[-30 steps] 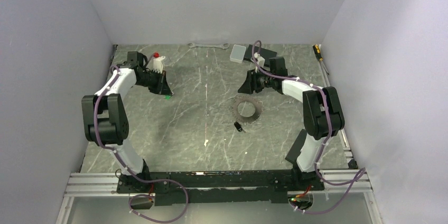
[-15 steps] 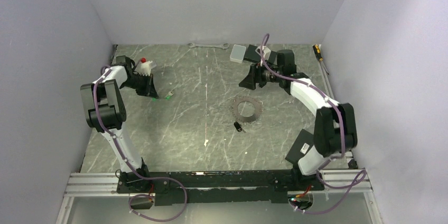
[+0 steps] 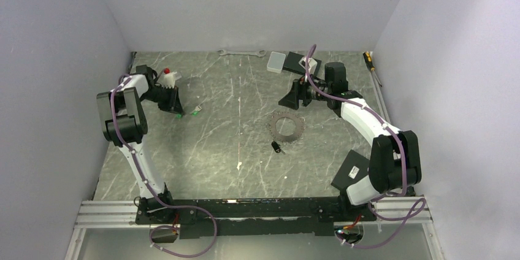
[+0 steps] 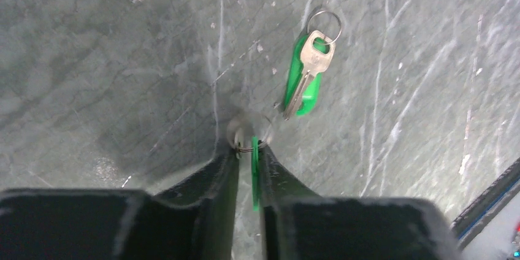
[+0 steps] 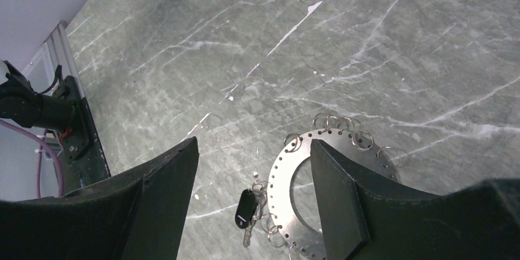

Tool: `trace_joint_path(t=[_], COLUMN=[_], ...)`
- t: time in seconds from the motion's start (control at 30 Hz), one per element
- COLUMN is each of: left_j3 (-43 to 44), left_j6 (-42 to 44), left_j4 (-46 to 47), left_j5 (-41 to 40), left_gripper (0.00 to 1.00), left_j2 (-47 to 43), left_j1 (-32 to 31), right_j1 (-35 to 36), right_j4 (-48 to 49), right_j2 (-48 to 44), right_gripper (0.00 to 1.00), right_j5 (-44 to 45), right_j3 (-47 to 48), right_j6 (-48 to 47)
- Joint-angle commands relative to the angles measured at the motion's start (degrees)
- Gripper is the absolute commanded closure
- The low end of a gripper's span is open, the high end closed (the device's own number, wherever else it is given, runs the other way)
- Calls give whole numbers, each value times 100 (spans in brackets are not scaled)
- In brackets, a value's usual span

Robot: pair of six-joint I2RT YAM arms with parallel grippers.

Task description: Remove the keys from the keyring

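Observation:
The keyring (image 3: 287,127) is a flat grey metal ring plate with holes and several small split rings, lying mid-table; it also shows in the right wrist view (image 5: 288,180). A black-headed key (image 3: 277,147) hangs on its near left edge (image 5: 246,208). My right gripper (image 3: 289,98) is open and empty (image 5: 254,149), above and beyond the plate. My left gripper (image 3: 177,111) is shut (image 4: 248,149) on a green-headed key (image 4: 254,174) held edge-on, its small split ring (image 4: 250,134) poking out. A second green-headed key (image 4: 305,76) lies loose on the table just right of it (image 3: 196,111).
A silver wrench (image 3: 242,53) lies at the back edge. A white box (image 3: 276,62) and a black box (image 3: 294,62) sit back right, a screwdriver (image 3: 370,61) by the right wall. The white and red parts behind my left gripper belong to my left arm.
My left gripper has shifted left with one green key, leaving the other green key on the table. My right arm has risen, its gripper staying open.

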Motion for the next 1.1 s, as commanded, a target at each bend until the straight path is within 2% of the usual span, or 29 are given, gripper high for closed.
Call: trace_joint_path(t=[0.0, 0.07, 0.3, 0.63, 0.8, 0.9, 1.07], left_j3=[240, 242, 329, 429, 436, 344, -144], left_j6=[17, -23, -116, -241, 91, 206, -107], left_j4=[-68, -20, -49, 29, -157, -261, 106], left_j5=[191, 182, 118, 54, 64, 98, -93], left_gripper=[72, 65, 55, 53, 57, 60, 56], left_j2=[122, 108, 37, -74, -120, -330, -964], left_j1=[-5, 1, -14, -5, -14, -14, -131], right_j1=[-6, -6, -6, -6, -6, -6, -6], right_j4=[268, 260, 254, 236, 218, 202, 233], right_j2=[-13, -6, 6, -5, -21, -13, -10], right_gripper=[29, 29, 29, 29, 29, 29, 29], right_j5=[-176, -160, -210, -220, -212, -215, -214], right_j3=[-7, 0, 10, 6, 2, 2, -5], right_j6=[-41, -52, -61, -103, -140, -136, -107])
